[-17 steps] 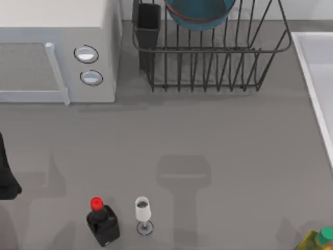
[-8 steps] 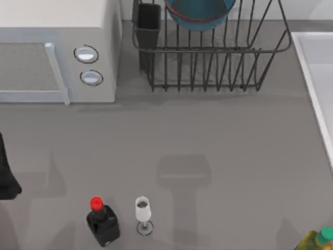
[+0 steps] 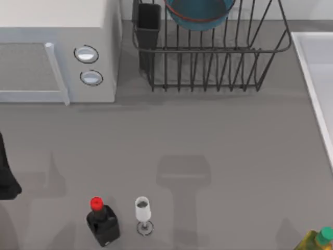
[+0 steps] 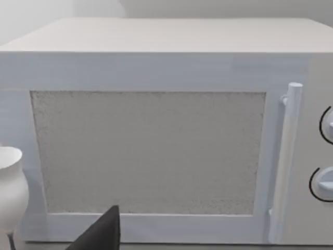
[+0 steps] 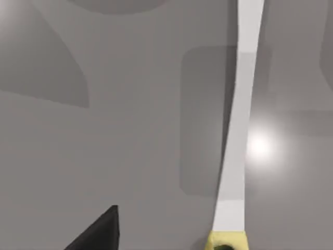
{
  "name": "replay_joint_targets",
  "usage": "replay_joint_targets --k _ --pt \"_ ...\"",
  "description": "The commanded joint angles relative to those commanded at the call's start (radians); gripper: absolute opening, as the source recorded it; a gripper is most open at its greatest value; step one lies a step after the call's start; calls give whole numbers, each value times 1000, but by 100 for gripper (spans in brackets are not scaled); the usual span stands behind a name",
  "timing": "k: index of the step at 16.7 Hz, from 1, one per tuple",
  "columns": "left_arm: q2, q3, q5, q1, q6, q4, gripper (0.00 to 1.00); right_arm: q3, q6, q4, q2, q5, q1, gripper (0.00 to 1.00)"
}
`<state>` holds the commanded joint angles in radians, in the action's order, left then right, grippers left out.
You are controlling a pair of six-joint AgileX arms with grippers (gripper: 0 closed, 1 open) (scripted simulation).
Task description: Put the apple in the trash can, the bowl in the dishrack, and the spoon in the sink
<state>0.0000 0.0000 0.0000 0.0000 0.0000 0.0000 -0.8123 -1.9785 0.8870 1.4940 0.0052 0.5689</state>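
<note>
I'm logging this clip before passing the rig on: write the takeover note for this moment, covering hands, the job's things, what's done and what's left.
Left arm parked at the table's left edge, its hand facing the white microwave; fingers' state unclear.
Right hand over the grey tabletop; fingers' state unclear.
Done: deep-blue glazed bowl sits in the black wire dishrack.
Apple, spoon and trash can: unconfirmed, so check them.
Black red-capped bottle and wine glass stand near the front.
</note>
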Motion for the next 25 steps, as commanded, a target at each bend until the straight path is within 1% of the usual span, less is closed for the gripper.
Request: replay_joint_targets --k 4,6,11,24,25 --pt "0 0 0 0 0 0 100 107 1 -212 97 0 0 100" --pt "0 0 0 0 0 0 100 144 1 -279 131 0 1 100" --pt "0 0 0 0 0 0 100 158 1 -302 144 0 1 100" --pt "0 0 0 0 0 0 100 158 1 -302 144 0 1 2" --pt "0 0 0 0 0 0 100 158 1 -302 144 0 1 0"
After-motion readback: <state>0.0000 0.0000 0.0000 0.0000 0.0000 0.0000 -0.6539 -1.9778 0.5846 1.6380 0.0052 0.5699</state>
